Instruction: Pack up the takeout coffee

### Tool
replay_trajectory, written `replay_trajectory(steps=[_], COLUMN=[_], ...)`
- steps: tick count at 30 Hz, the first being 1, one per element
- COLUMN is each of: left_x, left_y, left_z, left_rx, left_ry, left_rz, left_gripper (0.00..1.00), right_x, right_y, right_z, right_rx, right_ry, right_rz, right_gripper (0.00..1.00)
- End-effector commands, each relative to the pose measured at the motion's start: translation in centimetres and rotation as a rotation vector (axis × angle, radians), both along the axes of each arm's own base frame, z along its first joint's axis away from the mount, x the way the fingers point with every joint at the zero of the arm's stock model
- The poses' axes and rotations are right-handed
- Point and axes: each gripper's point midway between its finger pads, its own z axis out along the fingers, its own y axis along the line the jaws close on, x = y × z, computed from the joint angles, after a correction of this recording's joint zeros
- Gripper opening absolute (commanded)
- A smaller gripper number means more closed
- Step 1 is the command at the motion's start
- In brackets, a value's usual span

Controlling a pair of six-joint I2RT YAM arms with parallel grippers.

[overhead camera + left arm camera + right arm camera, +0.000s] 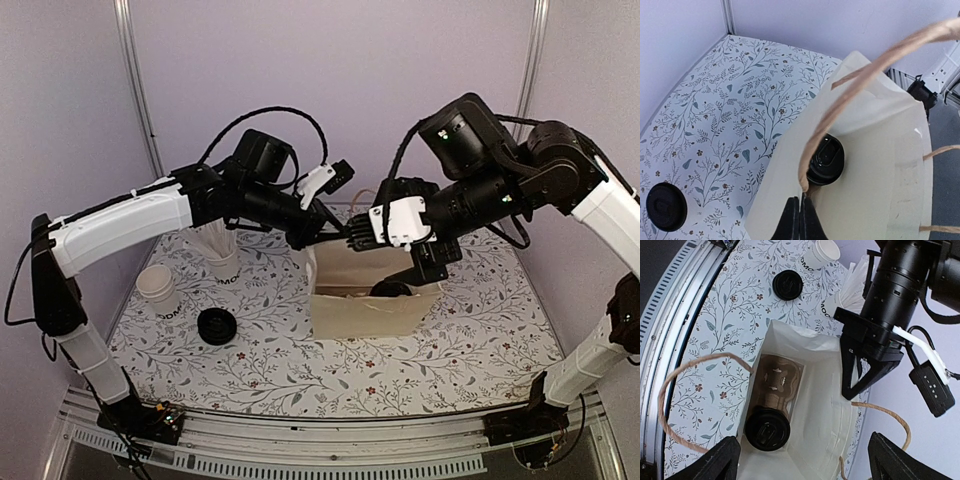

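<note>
**Coffee already in the bag, straight under the open right claw**

The coffee stands upright on the floor of the paper bag, with its black lid turned up to the bag mouth, so its long axis is vertical. It sits at one end of a brown carrier. The carrier lies flat along the near wall of the bag, with its length running toward the robot's left.

The right claw hangs above the bag mouth with its fingers spread wide and nothing between them. From this claw the coffee lies directly below, a little toward one finger and not in the middle of the gap. It is well apart in height, because the whole depth of the bag is between them.

The left claw is fully closed on the paper at the far rim of the bag. From there the coffee lies down and forward, inside the bag, near but not touching.

The right claw is the one better placed over the cup, but I judge the cup needs no more carrying, as it is already inside. What remains probably concerns the bag itself. The left claw's grip on the rim is the relation to watch: a pull to the side could tilt the bag on the desk and tip the cup.
</note>
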Motion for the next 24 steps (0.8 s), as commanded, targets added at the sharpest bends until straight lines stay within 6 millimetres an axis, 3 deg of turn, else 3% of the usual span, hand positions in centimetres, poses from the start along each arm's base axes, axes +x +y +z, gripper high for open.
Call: replay_trajectory(steps=[1, 6, 12, 18, 24], left_x=[0.4, 0.0, -2.8, -6.4, -10.0], left_y=[-0.1, -0.5, -0.9, -1.4, -2.0], left_z=[2.5, 2.8, 1.6, 0.7, 0.3], left_rx=[-0.055, -0.043, -0.003, 0.015, 0.022], left_ry=[-0.107, -0.158, -0.190, -0.185, -0.176], left_rz=[0.025, 0.041, 0.026, -0.016, -0.042], left_gripper=[0.00, 0.00, 0.00, 0.00, 0.00], right_x=[1.6, 5.5, 9.8, 11.4, 11.7], right_y=[-1.6, -4.6, -10.0, -13.7, -15.3], right_z=[2.0, 2.9, 0.7, -0.9, -1.2], right_rx=[0.037, 0.060, 0.062, 0.064, 0.083], right_ry=[-0.115, -0.157, -0.151, -0.130, -0.102], right_rz=[-0.077, -0.203, -0.373, -0.472, -0.516], right_gripper=[0.92, 0.92, 0.92, 0.92, 0.92])
